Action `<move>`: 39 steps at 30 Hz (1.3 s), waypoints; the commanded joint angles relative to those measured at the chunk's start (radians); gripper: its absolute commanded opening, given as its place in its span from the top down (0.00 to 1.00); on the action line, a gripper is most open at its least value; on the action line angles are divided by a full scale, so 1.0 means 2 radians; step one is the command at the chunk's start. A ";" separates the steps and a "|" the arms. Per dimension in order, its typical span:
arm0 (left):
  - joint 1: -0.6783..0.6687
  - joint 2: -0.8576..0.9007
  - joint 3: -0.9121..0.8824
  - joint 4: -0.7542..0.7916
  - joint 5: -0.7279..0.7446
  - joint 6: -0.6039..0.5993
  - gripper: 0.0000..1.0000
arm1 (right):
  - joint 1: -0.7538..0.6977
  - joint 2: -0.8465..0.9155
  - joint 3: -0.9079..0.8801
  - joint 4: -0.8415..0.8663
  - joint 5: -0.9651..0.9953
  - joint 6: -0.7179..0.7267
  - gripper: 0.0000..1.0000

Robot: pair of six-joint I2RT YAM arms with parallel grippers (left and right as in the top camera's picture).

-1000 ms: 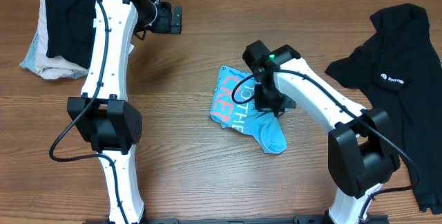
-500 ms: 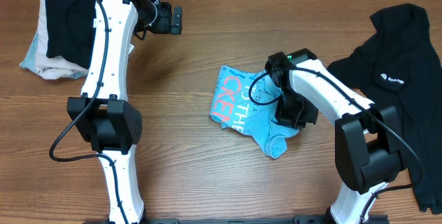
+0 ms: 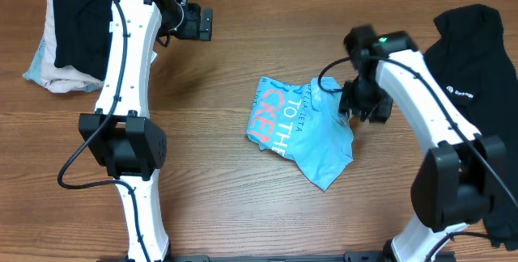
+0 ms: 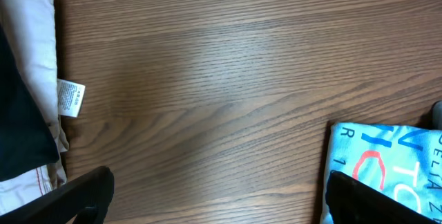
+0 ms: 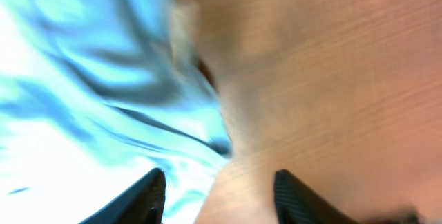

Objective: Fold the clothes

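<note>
The light blue T-shirt (image 3: 306, 131) with white and red-pink lettering lies crumpled and partly folded mid-table; its left edge shows in the left wrist view (image 4: 390, 160). My right gripper (image 3: 362, 108) hovers at the shirt's right edge, jaws apart. In the right wrist view the blurred blue cloth (image 5: 83, 92) lies under the left finger (image 5: 146, 195), with bare wood under the right one; the right gripper (image 5: 221, 200) holds nothing. My left gripper (image 3: 204, 23) is far back left, wide open (image 4: 221, 207) over bare table. A black garment (image 3: 473, 68) with a small white logo lies at the right.
A pile of dark and white clothes (image 3: 58, 44) sits at the back left corner; its white edge with a care label (image 4: 71, 97) shows in the left wrist view. The black garment runs down along the right table edge.
My right gripper moved right and back from the middle of the shirt to its right edge and opened. The shirt's right part is now spread out wider. The left arm has not moved.
</note>
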 commanded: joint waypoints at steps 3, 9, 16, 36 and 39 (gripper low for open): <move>0.005 0.001 -0.003 0.001 -0.006 0.011 0.00 | 0.001 -0.014 0.007 0.063 -0.081 -0.080 0.41; 0.005 0.001 -0.003 0.000 -0.005 0.011 0.00 | 0.023 -0.013 -0.028 0.147 -0.099 -0.100 0.43; 0.005 0.001 -0.003 -0.007 -0.005 0.011 0.00 | 0.031 -0.013 -0.086 0.207 -0.099 -0.101 0.50; 0.005 0.001 -0.003 -0.011 -0.005 0.010 0.00 | 0.023 -0.034 -0.131 0.242 -0.097 -0.069 0.96; 0.005 0.001 -0.003 -0.011 -0.005 0.010 0.00 | 0.017 -0.058 -0.118 0.210 -0.089 -0.049 0.96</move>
